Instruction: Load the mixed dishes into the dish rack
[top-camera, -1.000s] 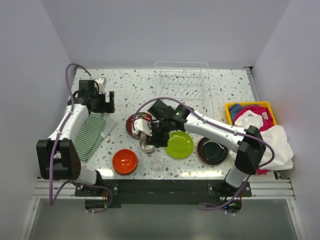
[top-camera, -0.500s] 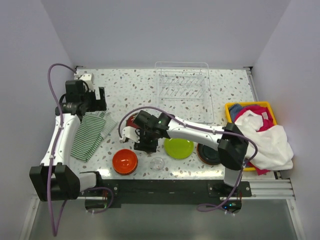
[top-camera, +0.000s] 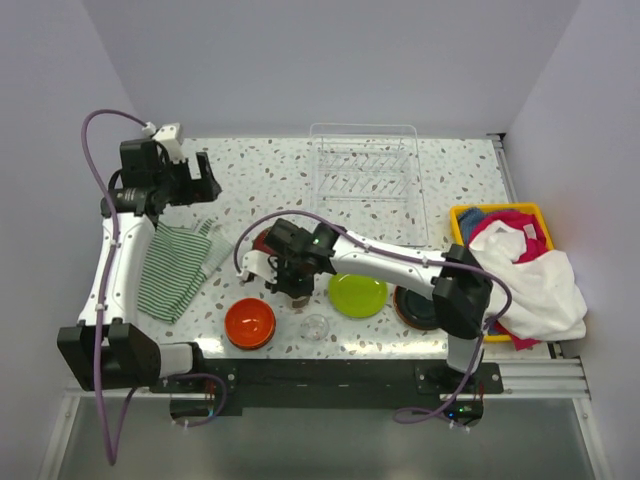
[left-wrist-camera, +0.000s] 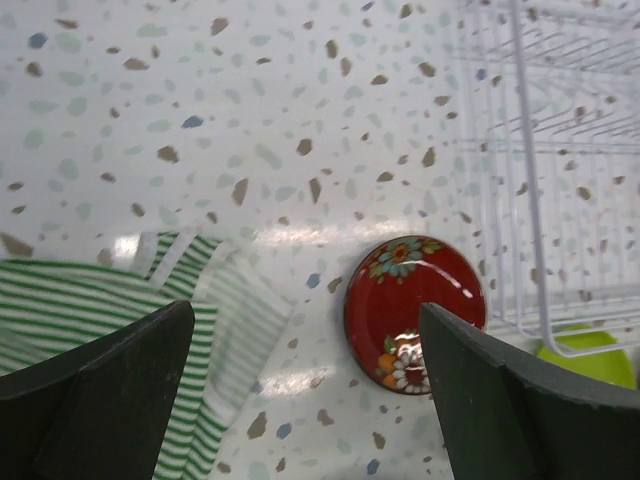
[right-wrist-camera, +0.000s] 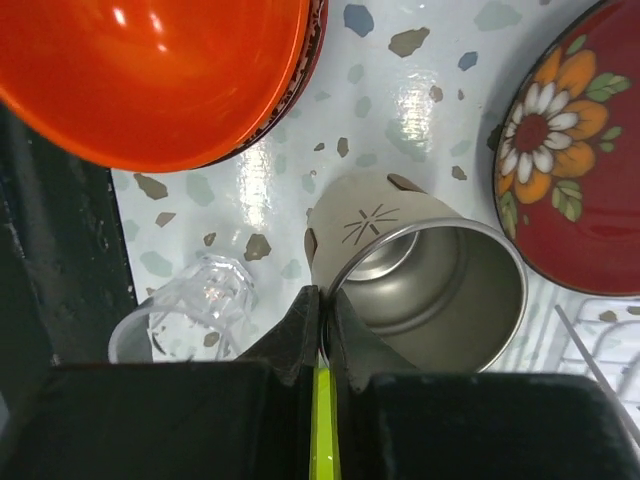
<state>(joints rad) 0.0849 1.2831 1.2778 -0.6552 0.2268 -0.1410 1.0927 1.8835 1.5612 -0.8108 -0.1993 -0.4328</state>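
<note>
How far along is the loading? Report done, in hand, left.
Done: nothing; clear wire dish rack holds no dishes. In hand: right gripper shut on the small steel cup, at its rim. Left: orange bowl, lime green plate, red floral plate, clear glass cup, dark plate.

We see a brushed metal cup (right-wrist-camera: 430, 285), a clear glass (right-wrist-camera: 195, 305), a glossy orange bowl (right-wrist-camera: 150, 70), a glazed red plate (left-wrist-camera: 415, 310), striped cloth (left-wrist-camera: 90, 300) and a shiny speckled surface (left-wrist-camera: 250, 120).
</note>
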